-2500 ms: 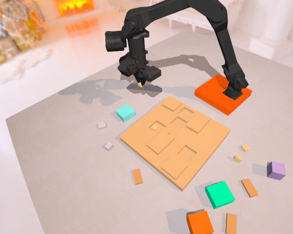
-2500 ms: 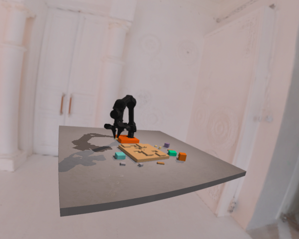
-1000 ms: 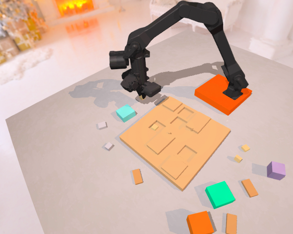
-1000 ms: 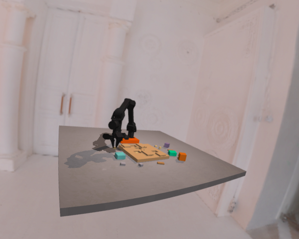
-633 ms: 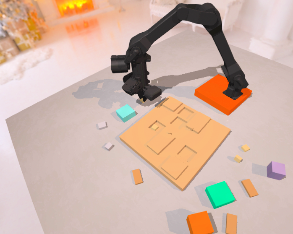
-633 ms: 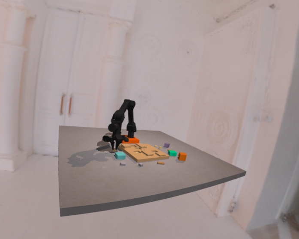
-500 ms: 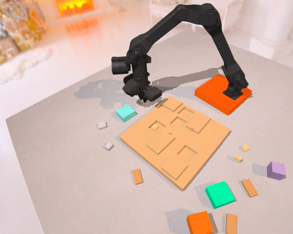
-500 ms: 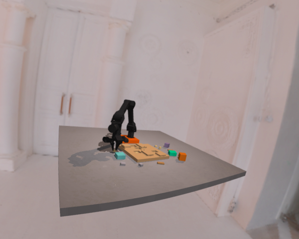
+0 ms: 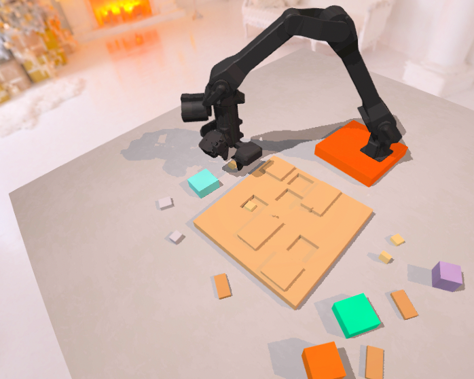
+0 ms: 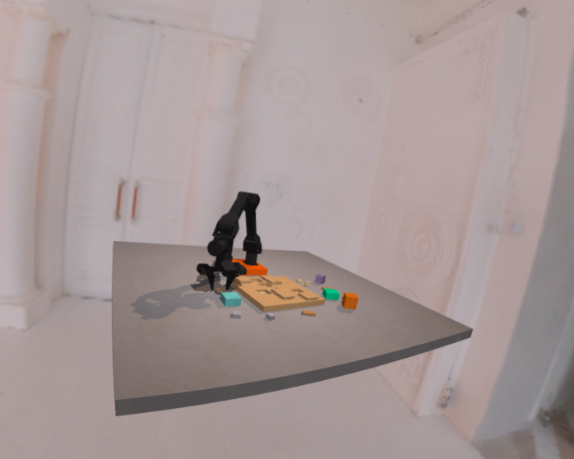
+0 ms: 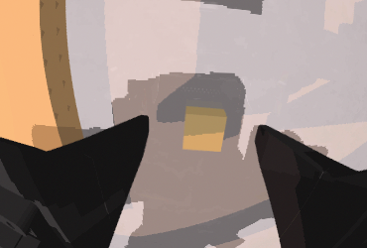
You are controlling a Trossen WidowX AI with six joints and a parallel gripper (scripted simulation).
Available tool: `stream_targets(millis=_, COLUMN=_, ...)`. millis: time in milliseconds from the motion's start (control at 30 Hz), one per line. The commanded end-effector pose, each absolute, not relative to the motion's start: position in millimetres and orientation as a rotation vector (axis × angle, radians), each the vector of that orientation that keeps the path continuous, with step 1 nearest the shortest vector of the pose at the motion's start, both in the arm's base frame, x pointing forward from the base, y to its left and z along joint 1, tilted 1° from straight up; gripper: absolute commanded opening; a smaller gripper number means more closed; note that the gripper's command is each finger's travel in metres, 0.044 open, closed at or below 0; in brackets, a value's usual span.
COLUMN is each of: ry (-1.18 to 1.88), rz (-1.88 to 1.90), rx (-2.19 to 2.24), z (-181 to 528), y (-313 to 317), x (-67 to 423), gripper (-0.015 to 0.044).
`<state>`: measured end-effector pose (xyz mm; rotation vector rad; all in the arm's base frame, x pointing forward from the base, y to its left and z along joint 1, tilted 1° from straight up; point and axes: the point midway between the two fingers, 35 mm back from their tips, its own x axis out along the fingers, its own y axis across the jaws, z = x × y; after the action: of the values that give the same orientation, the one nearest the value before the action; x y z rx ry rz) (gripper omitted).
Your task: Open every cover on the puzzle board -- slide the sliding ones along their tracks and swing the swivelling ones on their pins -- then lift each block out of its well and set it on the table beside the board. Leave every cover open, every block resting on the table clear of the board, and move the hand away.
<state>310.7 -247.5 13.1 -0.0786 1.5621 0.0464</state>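
The tan puzzle board [image 9: 343,216] [image 10: 272,303] [image 11: 20,26] lies mid-table with its covers slid aside. One small tan block [image 9: 250,206] sits in a well near the board's left side; the other wells in view look empty. My gripper [image 9: 231,162] [image 10: 219,286] [image 11: 203,129] is open and low over the table, just off the board's far left corner. A small tan block [image 9: 231,164] [image 11: 204,130] lies on the table between the spread fingers, touching neither. A cyan block [image 9: 203,182] [image 10: 229,298] lies on the table just beyond it.
The arm's orange base [image 9: 351,153] stands behind the board. Around the board lie two small grey blocks [image 9: 164,202] [image 9: 175,236], two small tan blocks [image 9: 397,239] [image 9: 385,257], a purple cube [image 9: 446,276], a green block [image 9: 355,314], an orange block [image 9: 322,361] and flat orange pieces [image 9: 222,285] [image 9: 403,303].
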Motion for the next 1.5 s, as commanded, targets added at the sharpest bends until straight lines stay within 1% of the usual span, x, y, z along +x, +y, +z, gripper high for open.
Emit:
stream_targets(millis=0, ry=1.561, rz=0.046, rx=-0.080, z=14, y=-248, x=311, gripper=0.0395)
stream_targets(millis=67, ry=1.561, rz=0.046, rx=-0.080, z=16, y=-248, x=311, gripper=0.0440)
stream_targets(millis=933, ry=1.567, rz=0.050, rx=-0.081, z=89, y=-246, x=309, gripper=0.0440)
stream_targets(millis=1033, ry=1.564, rz=0.119, rx=-0.149, z=89, y=-239, x=314, gripper=0.0361)
stream_targets(millis=1467, ry=1.445, rz=0.717, rx=-0.741, z=88, y=-171, x=352, gripper=0.0020)
